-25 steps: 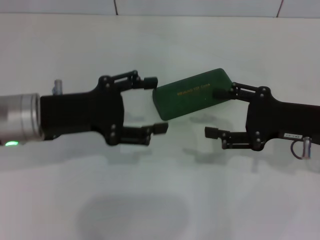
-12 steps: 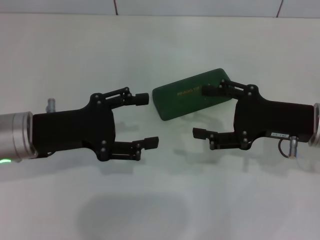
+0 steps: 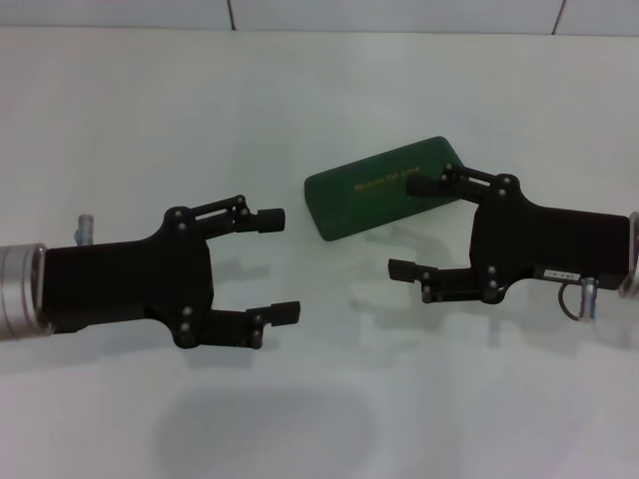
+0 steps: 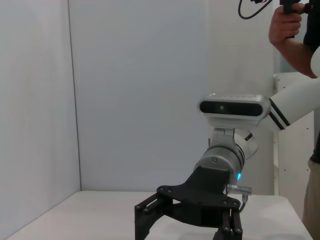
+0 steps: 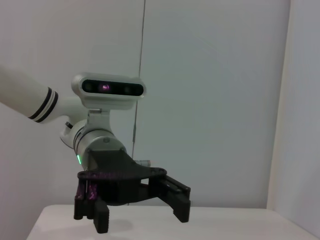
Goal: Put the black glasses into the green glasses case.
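Note:
The green glasses case (image 3: 379, 187) lies shut on the white table, a little right of centre, gold lettering on its lid. The black glasses are out of view. My left gripper (image 3: 282, 265) hovers open to the left of the case, apart from it, with nothing between its fingers. My right gripper (image 3: 407, 228) is open at the case's right end, its upper finger (image 3: 431, 186) lying over the lid's edge. The left wrist view shows the right gripper (image 4: 185, 227) from the front, and the right wrist view shows the left gripper (image 5: 137, 212) the same way.
The white table (image 3: 319, 90) runs back to a tiled wall. A person's arm (image 4: 295, 35) holding a controller shows behind the right arm in the left wrist view.
My left gripper has pulled back to the left and toward the front edge, away from the case. The right gripper shifted left along the case's end. The case has not moved.

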### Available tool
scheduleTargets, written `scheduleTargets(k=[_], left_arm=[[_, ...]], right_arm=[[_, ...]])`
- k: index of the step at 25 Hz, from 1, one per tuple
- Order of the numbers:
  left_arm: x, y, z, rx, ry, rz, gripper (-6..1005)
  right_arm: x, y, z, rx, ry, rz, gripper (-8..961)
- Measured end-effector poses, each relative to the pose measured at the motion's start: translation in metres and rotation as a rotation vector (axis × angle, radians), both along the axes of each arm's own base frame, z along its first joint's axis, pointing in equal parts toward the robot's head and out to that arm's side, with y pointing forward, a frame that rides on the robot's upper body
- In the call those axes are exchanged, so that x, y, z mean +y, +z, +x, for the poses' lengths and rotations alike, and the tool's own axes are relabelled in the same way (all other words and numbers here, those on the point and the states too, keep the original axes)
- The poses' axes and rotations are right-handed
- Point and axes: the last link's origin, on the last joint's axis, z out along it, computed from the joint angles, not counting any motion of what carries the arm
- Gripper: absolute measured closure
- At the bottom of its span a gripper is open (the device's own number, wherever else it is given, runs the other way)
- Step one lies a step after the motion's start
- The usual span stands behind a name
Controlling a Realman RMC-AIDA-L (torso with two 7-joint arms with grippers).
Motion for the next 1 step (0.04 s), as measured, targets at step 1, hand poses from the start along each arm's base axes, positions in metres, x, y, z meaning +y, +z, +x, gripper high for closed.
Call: scheduleTargets(k=[1], left_arm=[[-0.0006,-0.0004,-0.0004,-0.002,0.002,0.000,106]], right_arm=[[0.0000,0.0000,0.0001,0.000,0.000,0.000,79]])
